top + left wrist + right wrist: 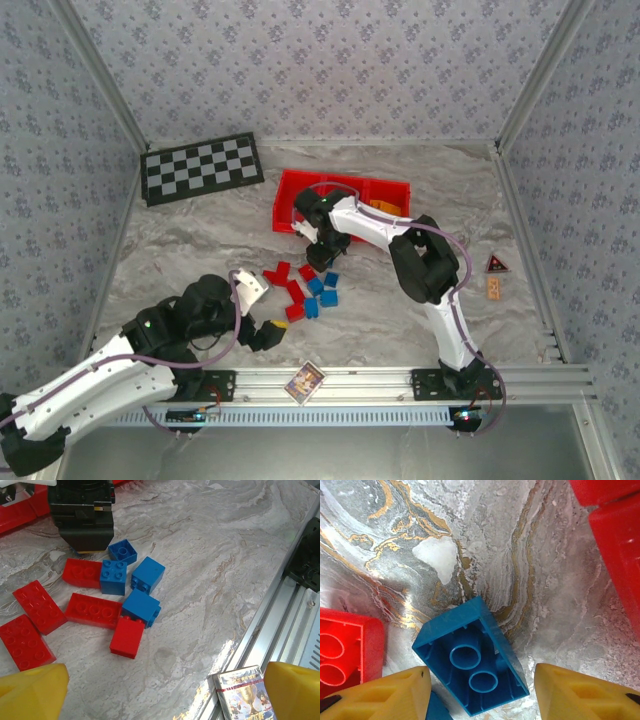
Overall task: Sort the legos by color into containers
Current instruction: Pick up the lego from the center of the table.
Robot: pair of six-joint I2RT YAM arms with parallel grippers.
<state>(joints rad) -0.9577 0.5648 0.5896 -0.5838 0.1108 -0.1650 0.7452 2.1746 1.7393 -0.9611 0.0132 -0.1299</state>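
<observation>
Robotics lab test cell: a marble-patterned desk is boxed in by wall panels covered in a grey floral print and framed with aluminium posts. A left arm and a right arm, white and black with cables looped alongside, are bolted to a slotted aluminium rail at the near edge. A checkerboard mat is laid in the far left corner.

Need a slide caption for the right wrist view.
Open right gripper over the marbled table, yellow fingers flanking an upturned blue lego, a red lego at left.
</observation>
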